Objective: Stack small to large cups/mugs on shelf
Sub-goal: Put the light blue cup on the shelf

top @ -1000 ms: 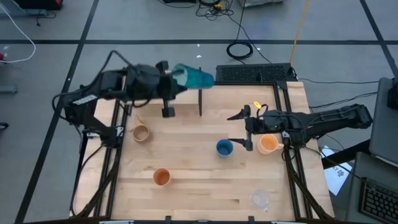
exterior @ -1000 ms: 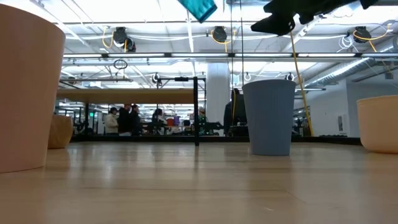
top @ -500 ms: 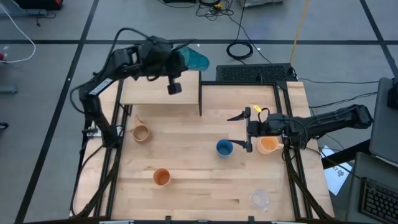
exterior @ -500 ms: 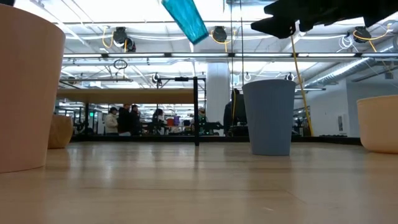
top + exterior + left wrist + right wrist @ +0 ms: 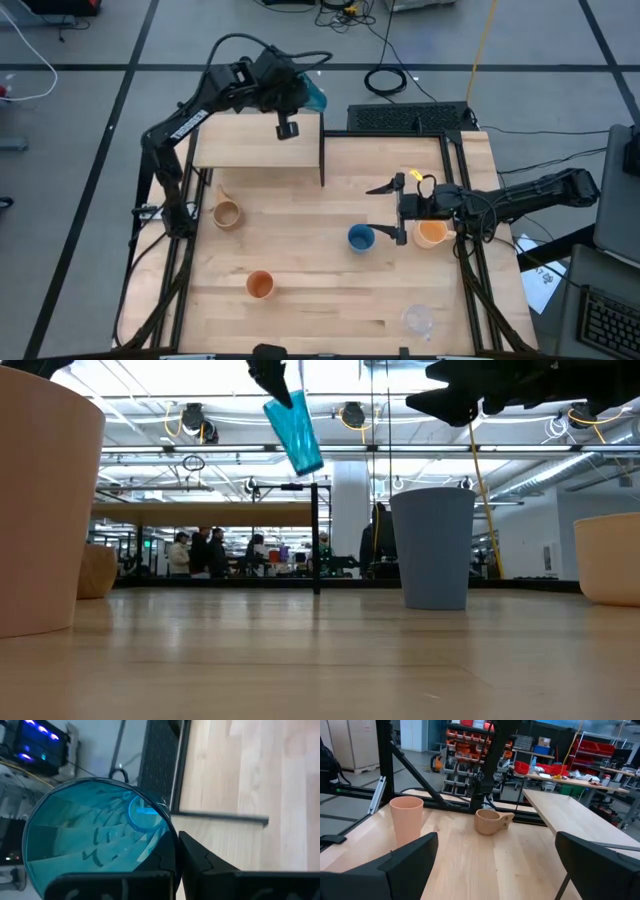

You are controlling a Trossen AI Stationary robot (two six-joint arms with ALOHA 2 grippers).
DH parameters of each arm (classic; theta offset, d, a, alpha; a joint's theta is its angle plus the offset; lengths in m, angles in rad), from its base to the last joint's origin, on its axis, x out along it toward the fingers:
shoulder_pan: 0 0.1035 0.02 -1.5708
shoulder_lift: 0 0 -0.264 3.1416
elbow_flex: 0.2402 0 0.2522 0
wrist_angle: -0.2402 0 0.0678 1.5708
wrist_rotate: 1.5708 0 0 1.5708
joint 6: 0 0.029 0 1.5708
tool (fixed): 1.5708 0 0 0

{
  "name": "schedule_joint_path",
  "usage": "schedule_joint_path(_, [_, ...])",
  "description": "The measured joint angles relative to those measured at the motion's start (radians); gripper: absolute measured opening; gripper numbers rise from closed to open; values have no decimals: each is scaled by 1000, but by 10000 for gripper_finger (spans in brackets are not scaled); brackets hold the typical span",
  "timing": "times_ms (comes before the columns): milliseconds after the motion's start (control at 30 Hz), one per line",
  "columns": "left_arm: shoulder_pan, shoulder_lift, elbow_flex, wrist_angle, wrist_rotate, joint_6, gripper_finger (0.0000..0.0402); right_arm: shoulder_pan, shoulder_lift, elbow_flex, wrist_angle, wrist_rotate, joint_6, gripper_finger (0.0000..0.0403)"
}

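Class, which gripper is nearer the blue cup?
Right. The right gripper hangs open just beside the blue cup; the left gripper is far off over the shelf.

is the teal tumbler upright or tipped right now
Tipped. In the low view the teal tumbler hangs slanted in the air, held by the shut left gripper above the shelf, not standing on it.

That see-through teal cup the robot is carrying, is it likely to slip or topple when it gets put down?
The teal tumbler looks tall and narrow, so it would probably tip more easily than the squat tan mug. It hangs tilted in the shut left hand, pinched at its rim, so it may pivot. Its smooth, translucent wall suggests light, fairly slippery plastic.
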Motion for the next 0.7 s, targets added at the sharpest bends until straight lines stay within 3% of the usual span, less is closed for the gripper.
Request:
schedule_joint_path(333, [31, 1, -1, -52, 66, 147, 4, 0, 0, 0, 0, 0, 0, 393])
schedule_joint_path(700, [50, 81, -1, -95, 13, 277, 4, 0, 0, 0, 0, 0, -35, 393])
